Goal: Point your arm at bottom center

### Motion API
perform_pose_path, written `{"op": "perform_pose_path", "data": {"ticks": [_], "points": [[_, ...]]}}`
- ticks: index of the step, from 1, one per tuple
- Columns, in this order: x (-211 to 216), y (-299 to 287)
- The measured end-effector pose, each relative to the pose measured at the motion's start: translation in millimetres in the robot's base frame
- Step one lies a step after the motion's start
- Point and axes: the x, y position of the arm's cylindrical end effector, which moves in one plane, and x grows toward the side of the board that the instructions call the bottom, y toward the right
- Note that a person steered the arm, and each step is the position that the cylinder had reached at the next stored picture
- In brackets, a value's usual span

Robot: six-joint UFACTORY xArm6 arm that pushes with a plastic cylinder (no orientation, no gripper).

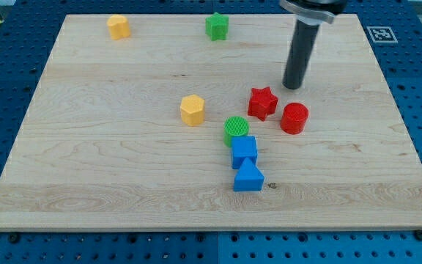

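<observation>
While my tip (292, 86) stood just beside the red plastic star block (262, 102), gripperless and holding nothing, bottom centre of the wooden tabletop (123, 176) lay beyond the blue cube (244, 151) and blue triangular block (248, 177); a straight sweep risked scattering them.

Tip (292, 86) just beside star (263, 102); cylinder (294, 117) right of star; cube (244, 151) above triangle (248, 177).

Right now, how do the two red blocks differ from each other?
The red star block has a pointed outline; the red cylinder is round. The star sits toward the view's left and slightly higher; the cylinder lies to the view's right. The star is nearer my tip. They share colour and similar size, and stand close together, apart.
</observation>
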Motion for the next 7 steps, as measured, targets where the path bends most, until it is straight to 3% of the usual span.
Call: {"op": "perform_pose_path", "data": {"ticks": [3,4,7], "points": [[101.9,73.6],[108.3,73.7],[210.6,74.8]]}}
